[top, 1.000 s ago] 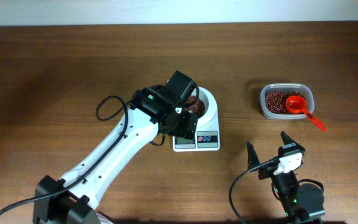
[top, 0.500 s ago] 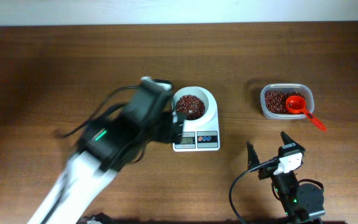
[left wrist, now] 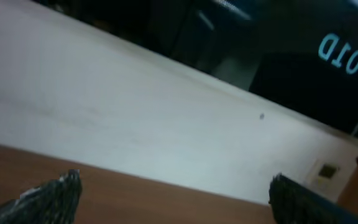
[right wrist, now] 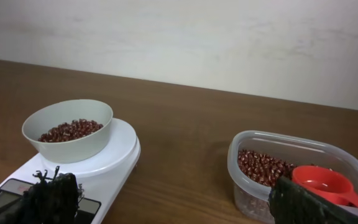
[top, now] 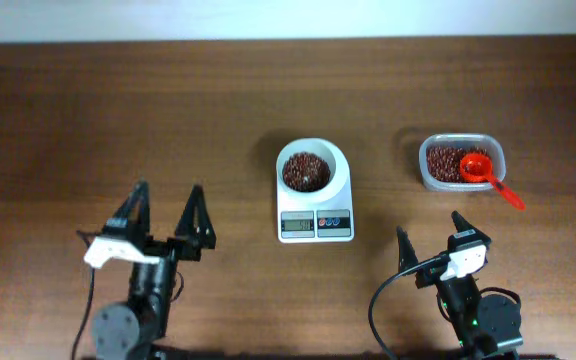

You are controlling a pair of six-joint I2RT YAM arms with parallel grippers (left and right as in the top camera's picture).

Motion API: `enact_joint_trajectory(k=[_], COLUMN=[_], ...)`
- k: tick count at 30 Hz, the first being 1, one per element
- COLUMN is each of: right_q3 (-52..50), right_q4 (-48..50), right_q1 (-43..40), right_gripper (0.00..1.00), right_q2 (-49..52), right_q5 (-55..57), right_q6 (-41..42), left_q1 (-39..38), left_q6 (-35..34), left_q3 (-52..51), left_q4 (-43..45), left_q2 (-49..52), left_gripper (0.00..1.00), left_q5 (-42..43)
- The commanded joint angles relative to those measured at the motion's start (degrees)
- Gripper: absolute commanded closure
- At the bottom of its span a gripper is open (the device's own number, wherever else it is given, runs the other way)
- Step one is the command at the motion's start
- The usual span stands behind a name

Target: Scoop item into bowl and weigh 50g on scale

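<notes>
Retracted from the bowl (right wrist: 67, 148), the left claw (top: 168, 192) is spread and empty at the near bench (top: 68, 120) edge, as is the right claw (top: 428, 226). Beyond, the scale (top: 315, 226) carries the bowl of reddish-brown beans (top: 306, 171). Its display is unreadable, so a wrong weight could pass unnoticed.

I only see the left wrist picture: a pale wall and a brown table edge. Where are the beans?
Observer: Small reddish-brown beans sit in a small round white bowl on the white digital scale.
Visitor: Any others?
Observer: Yes, more fill a clear plastic tub holding a red plastic scoop.
Visitor: What is the other claw doing?
Observer: The right claw is open and empty, apart from the scale.
</notes>
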Motion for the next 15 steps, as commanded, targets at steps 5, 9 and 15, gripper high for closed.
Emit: enact_joint_trajectory(k=[5, 9, 15], right_q3=[-0.31, -0.31, -0.31], right_q4=[-0.24, -0.24, -0.24], right_q1=[0.46, 0.46, 0.46], right_gripper=[0.01, 0.01, 0.01], right_q2=[-0.55, -0.55, -0.55], right_q5=[0.26, 0.26, 0.26], right_q6=[0.0, -0.02, -0.02], left_q1=[8.22, 8.79, 8.76], left_q6=[0.7, 5.05, 13.86], left_q3=[-13.66, -13.66, -13.66], left_q4=[-3.54, -18.32, -20.81], left_q2=[-16.13, -16.15, -16.09], left_gripper=[0.01, 0.01, 0.01], left_q5=[6.73, 4.02, 1.9])
